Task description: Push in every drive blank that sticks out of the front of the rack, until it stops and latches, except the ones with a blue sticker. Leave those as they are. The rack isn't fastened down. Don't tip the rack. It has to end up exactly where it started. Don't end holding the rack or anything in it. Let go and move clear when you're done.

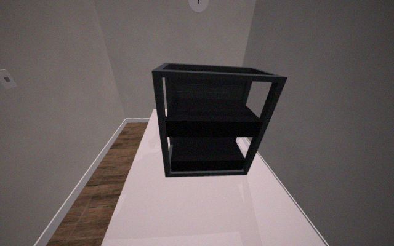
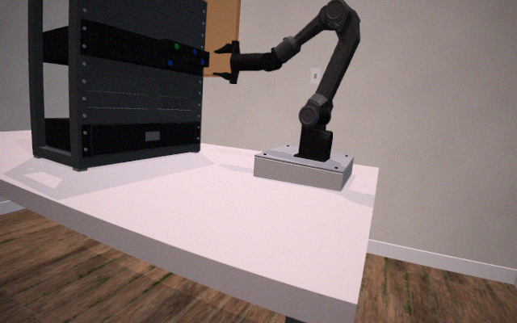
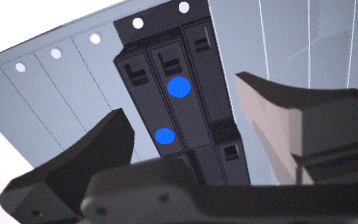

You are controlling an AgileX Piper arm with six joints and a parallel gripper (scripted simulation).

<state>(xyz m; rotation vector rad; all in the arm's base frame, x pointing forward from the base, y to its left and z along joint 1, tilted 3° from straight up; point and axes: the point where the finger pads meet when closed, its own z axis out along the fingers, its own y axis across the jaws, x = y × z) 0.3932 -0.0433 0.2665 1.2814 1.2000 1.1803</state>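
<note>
The dark rack (image 2: 117,81) stands on the white table at the left, and the top view shows it from behind (image 1: 212,120). A drive bay (image 2: 145,50) crosses the rack's upper front. Its blanks carry one green sticker (image 2: 176,46) and blue stickers (image 2: 195,52), (image 2: 170,63). My gripper (image 2: 216,62) is open and empty, a short way off the bay's right end, touching nothing. In the wrist view my fingers frame two blanks with blue stickers (image 3: 178,86), (image 3: 164,135) and a plain blank (image 3: 205,65) beside them. I cannot tell which blanks stick out.
A second dark unit (image 2: 141,137) fills the rack's bottom slot. My arm's grey base (image 2: 303,166) sits on the table right of the rack. A brown board (image 2: 220,28) hangs on the wall behind the gripper. The table's edge runs close along the front.
</note>
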